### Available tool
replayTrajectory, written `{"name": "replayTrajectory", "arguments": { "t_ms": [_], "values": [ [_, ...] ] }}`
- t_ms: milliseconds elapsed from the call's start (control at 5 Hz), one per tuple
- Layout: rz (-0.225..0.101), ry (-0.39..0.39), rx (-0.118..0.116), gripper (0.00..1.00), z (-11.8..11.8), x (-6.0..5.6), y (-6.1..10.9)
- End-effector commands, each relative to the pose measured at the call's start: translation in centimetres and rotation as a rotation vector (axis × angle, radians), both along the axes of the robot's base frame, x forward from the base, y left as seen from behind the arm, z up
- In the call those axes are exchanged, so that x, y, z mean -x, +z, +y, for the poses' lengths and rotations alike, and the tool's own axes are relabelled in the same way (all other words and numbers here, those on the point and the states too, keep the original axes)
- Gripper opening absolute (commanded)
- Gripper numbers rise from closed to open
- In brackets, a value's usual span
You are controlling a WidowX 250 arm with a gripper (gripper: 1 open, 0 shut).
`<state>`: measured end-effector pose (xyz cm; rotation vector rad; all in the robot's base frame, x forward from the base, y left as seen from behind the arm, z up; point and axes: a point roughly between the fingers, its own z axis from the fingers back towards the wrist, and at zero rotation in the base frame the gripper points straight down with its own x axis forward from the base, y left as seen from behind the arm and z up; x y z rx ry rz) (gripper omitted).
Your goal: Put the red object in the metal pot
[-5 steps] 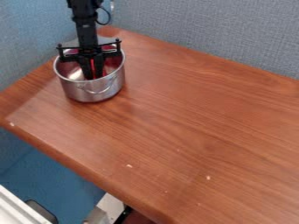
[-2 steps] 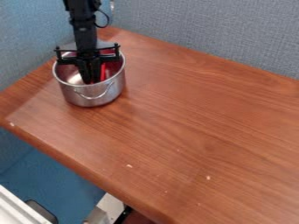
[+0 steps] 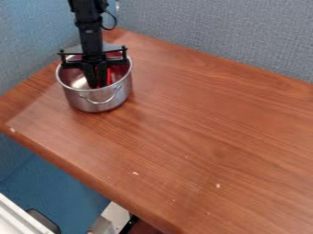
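Black claw (image 3: 94, 80), closed, inside the pot's rim (image 3: 94, 90); open tabletop (image 3: 196, 128) rightward

Wood-grain tabletop (image 3: 196, 128) filling centre; grey fabric partition (image 3: 221, 32) standing behind at one o'clock. Blue panel (image 3: 27, 46) rising at ten o'clock.

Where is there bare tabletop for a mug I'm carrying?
Bare wood runs from the metal pot right to the picture's edge, and down to the table's near-left edge, bar a few pale specks. It is crowded at the pot, where the gripper reaches inside.
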<state>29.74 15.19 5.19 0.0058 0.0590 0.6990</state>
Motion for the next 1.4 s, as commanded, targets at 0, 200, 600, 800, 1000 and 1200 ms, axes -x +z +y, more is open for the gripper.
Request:
{"name": "replayTrajectory", "arguments": {
  "t_ms": [0, 200, 600, 800, 1000, 1200],
  "values": [
    [-0.039, 0.040, -0.014, 0.00, -1.4, -0.9, 1.7],
    [-0.038, 0.095, -0.010, 0.00, -1.9, -1.3, 2.1],
    [-0.030, 0.096, -0.010, 0.00, -2.2, -2.2, 3.3],
    [-0.004, 0.081, -0.005, 0.00, -2.4, -2.6, 4.3],
    [0.031, 0.079, 0.017, 0.00, -2.3, -2.1, 6.9],
    [0.030, 0.085, 0.023, 0.00, -2.0, -1.4, 8.8]
  ]
}}
